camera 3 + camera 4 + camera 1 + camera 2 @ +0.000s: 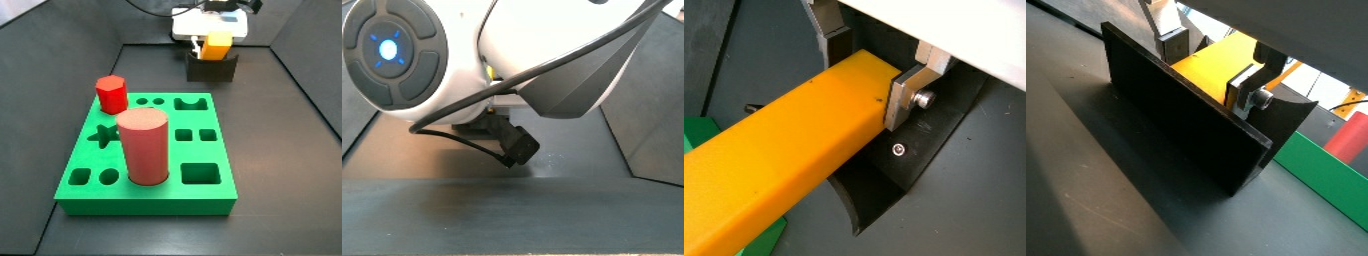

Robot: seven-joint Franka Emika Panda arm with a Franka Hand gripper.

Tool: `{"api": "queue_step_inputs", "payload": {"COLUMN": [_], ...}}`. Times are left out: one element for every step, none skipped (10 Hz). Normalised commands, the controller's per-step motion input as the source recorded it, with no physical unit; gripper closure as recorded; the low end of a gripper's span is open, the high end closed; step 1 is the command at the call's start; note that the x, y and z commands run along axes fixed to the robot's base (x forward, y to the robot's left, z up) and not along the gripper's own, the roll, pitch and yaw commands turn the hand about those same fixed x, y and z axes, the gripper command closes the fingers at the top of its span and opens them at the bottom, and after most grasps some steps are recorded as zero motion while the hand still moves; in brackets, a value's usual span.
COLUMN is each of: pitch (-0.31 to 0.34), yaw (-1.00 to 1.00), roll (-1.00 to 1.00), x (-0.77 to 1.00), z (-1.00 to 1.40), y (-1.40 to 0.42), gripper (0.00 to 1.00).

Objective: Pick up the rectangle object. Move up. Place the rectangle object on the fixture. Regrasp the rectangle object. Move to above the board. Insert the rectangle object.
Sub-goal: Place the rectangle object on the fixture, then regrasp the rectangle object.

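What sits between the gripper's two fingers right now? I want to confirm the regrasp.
In both wrist views, the rectangle object lies between the gripper fingers, resting on the fixture. The plates stand against its sides.

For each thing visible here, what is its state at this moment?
Pincer: at the fixture, fingers on both sides of the rectangle object.
Rectangle object: lying in the fixture's notch.
Fixture: on the floor behind the board, holding the block.
Board: flat on the floor.
Red cylinder: upright in the board.
Red hexagonal peg: upright in the board.
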Motion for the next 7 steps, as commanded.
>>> {"api": "queue_step_inputs", "payload": {"pitch": [-0.034,-0.033,0.000,0.000,-0.024,-0.021,-0.013], "yaw": [-0.05,-0.04,0.00,0.00,0.05,0.05,0.06], "roll": [-0.09,-0.09,0.00,0.00,0.02,0.02,0.03], "x": [0.07,0.07,0.00,0.00,0.00,0.00,-0.03], "z": [-0.50,-0.50,-0.17,0.00,1.00,1.00,1.00], "y": [0.04,0.04,-0.50,0.00,0.00,0.00,0.00], "gripper": [1.00,1.00,1.00,0.00,0.00,0.00,0.00]}}
